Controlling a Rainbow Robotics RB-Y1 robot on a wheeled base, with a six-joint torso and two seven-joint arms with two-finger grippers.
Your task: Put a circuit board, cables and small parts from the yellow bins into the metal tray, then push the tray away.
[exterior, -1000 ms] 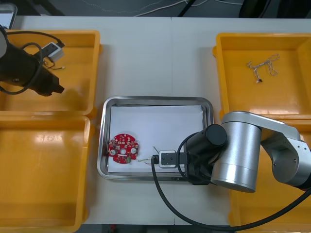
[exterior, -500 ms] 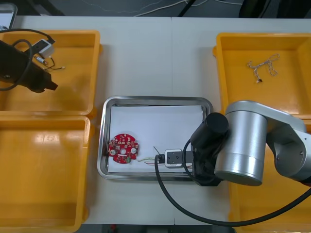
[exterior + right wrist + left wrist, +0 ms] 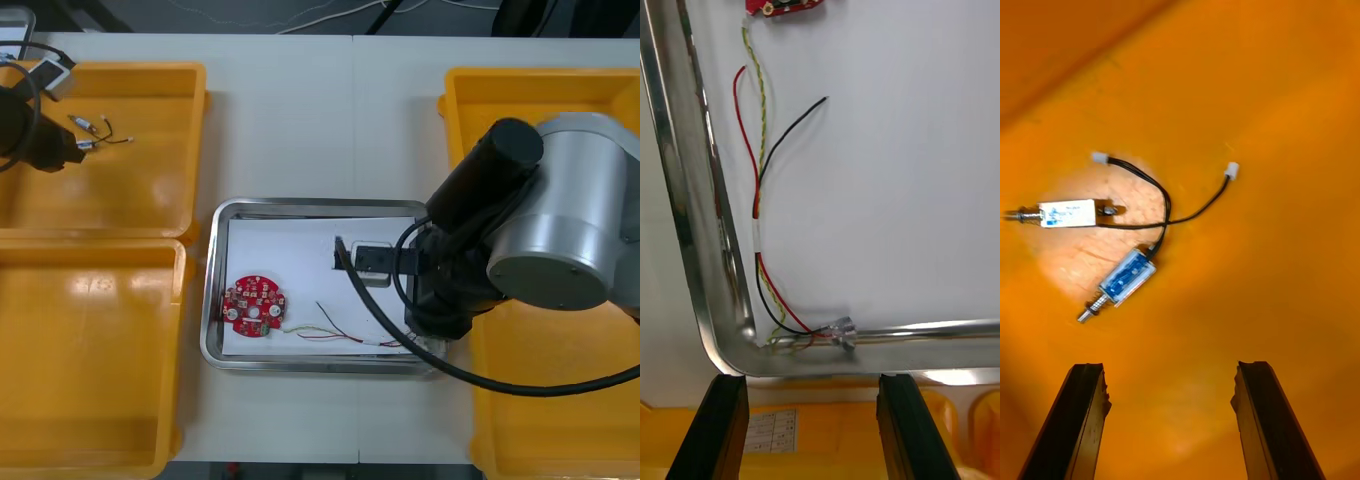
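Observation:
The metal tray (image 3: 213,290), white inside, holds a round red circuit board (image 3: 253,305) and a red and yellow cable (image 3: 340,335) with a black strand. In the right wrist view that cable (image 3: 760,217) runs into the tray's corner (image 3: 722,352). My right gripper (image 3: 812,427) is open and holds nothing. It hangs just outside that corner, under the right arm (image 3: 540,230). My left gripper (image 3: 1172,420) is open above the far left yellow bin (image 3: 150,190). Two small metal parts (image 3: 1124,274) with black leads lie ahead of its fingers. In the front view it (image 3: 50,155) is beside them (image 3: 88,133).
A light twisted cable (image 3: 540,135) lies in the far right yellow bin (image 3: 600,200). The near left yellow bin (image 3: 90,350) sits beside the tray. The near right bin (image 3: 560,400) lies partly under the right arm. Bare table (image 3: 320,130) stretches beyond the tray.
The right arm has pulled back from the tray's near edge toward the right and far side, uncovering the cable lying in the tray. The left gripper has moved left inside its bin.

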